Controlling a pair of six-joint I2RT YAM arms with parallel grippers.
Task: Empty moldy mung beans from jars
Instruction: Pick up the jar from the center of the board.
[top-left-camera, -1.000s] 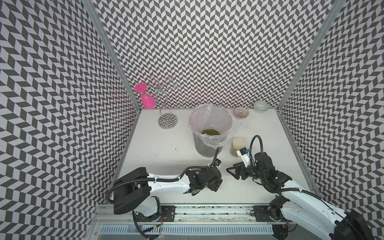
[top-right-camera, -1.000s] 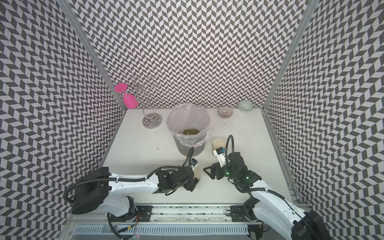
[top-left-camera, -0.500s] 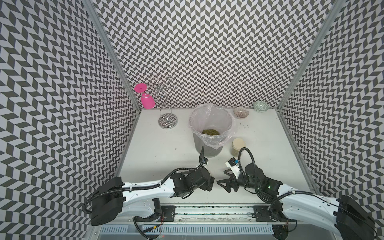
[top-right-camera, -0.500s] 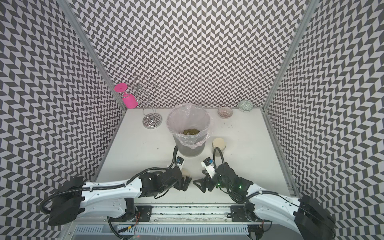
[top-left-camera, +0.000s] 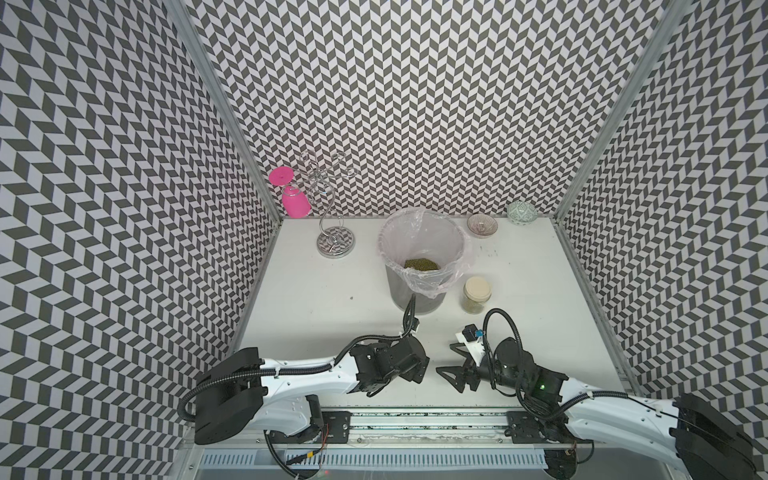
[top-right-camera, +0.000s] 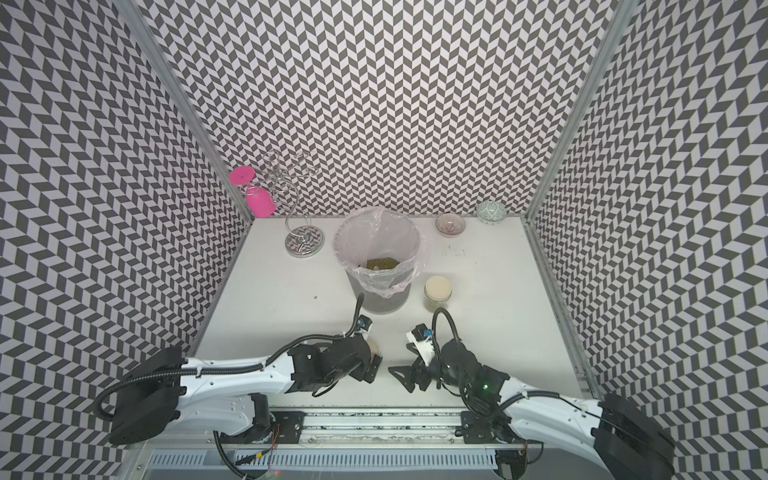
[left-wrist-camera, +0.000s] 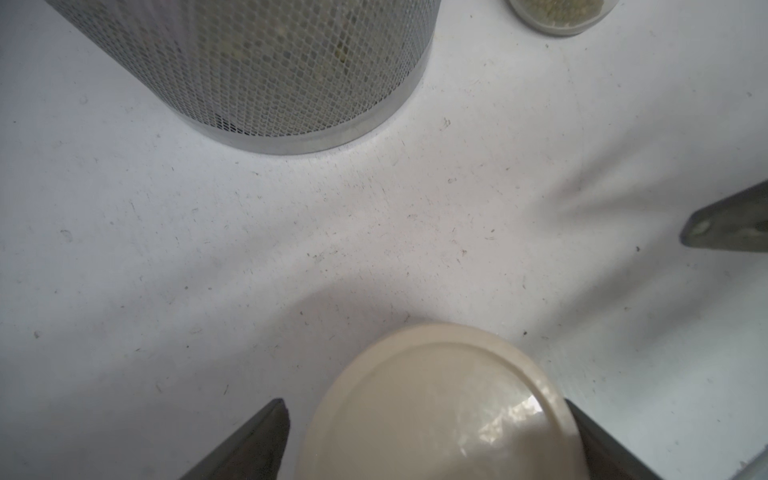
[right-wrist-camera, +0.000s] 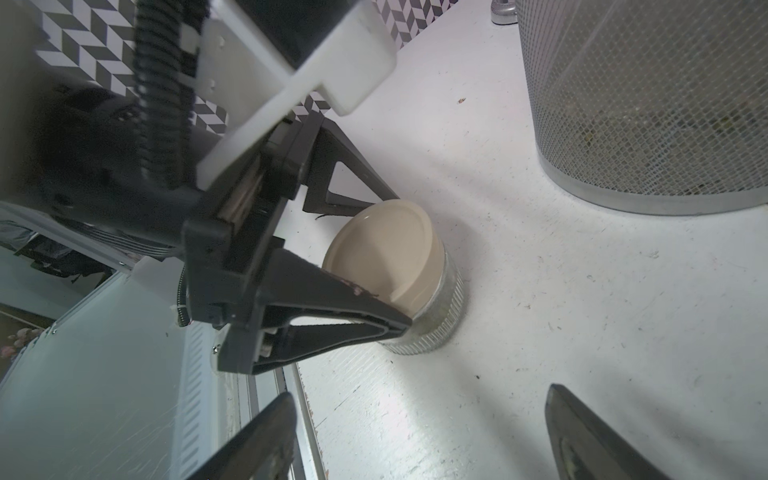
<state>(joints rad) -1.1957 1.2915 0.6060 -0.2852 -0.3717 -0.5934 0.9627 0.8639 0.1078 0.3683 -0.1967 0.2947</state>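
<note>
The right arm has sunk lower and drawn back toward the front rail over the last second. The right gripper (top-right-camera: 399, 356) has slid away from the second jar (top-left-camera: 476, 295), which now stands in plain sight just beside the wire-mesh bin (top-left-camera: 415, 301). That jar and the bin sit where they were.

The left gripper (left-wrist-camera: 424, 403) lies low at the front of the white table (top-left-camera: 324, 299), its jaws spread wide on either side of the front jar (right-wrist-camera: 448, 291). In the left wrist view one finger stands clear of the cream lid (left-wrist-camera: 436, 399) and the other sits right at its rim, so the jar is straddled rather than clamped. It is tilted, leaning in line with the gripper. Its glass is mostly hidden by the lid and a finger, with only a greenish trace low down, so how much it holds cannot be told.

The right gripper is also wide open and holds nothing. It points toward the left gripper, near the front jar but apart from it, with bare table between its fingers (right-wrist-camera: 257, 444).

The second jar is upright with its lid on and olive contents showing through the lower glass. A heap of mung beans (top-left-camera: 421, 264) lies at the bottom of the bin's clear plastic liner (top-left-camera: 457, 266).

Along the back wall stand a chrome wire rack (top-left-camera: 334, 243) with a pink goblet (top-left-camera: 296, 201) hanging upside down from it, and two patterned bowls (top-left-camera: 482, 225) at the far right.
</note>
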